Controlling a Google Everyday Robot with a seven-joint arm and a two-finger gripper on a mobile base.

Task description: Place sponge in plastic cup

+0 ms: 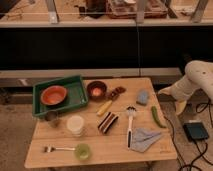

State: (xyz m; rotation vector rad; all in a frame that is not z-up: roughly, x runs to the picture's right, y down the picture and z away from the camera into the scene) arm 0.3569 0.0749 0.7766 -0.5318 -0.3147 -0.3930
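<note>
One small blue-grey rectangular sponge [143, 96] lies near the right edge of the wooden counter [115, 145], well apart from the short translucent light-green plastic cup [82, 151] at front left. Just off the counter's right side, the gripper [172, 99] of the white arm [200, 80] hangs, jaws spread, holding nothing.

Matt wooden table [107, 146], translucent plastic cup [82, 151]
</note>
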